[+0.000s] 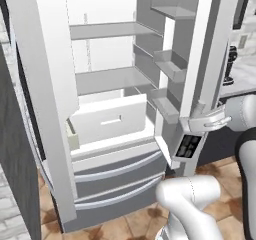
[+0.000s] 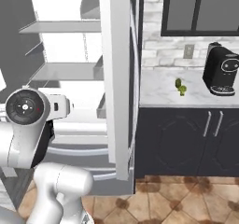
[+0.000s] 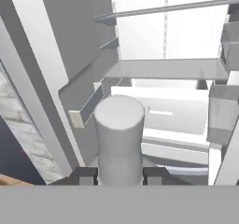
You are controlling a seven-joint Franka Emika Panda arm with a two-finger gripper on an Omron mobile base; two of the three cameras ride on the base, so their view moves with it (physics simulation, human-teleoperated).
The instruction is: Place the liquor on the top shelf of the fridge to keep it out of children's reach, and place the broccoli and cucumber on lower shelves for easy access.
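Pale cap of the liquor (image 3: 119,134) up close, squeezed tight in the gripper (image 3: 120,174), arm (image 1: 245,114) stretched toward the open fridge (image 3: 70,41), bottle body hidden, broccoli (image 2: 182,90) and cucumber (image 2: 178,82) tiny on the counter (image 2: 158,91).

arm (image 1: 240,134): white, rises at the lower right of the left base view, elbow bent, forearm reaching left
gripper (image 3: 120,175): jaws clamped on a pale cylindrical cap
wrist: roughly level

Liquor (image 3: 119,134) body — hidden below cap.
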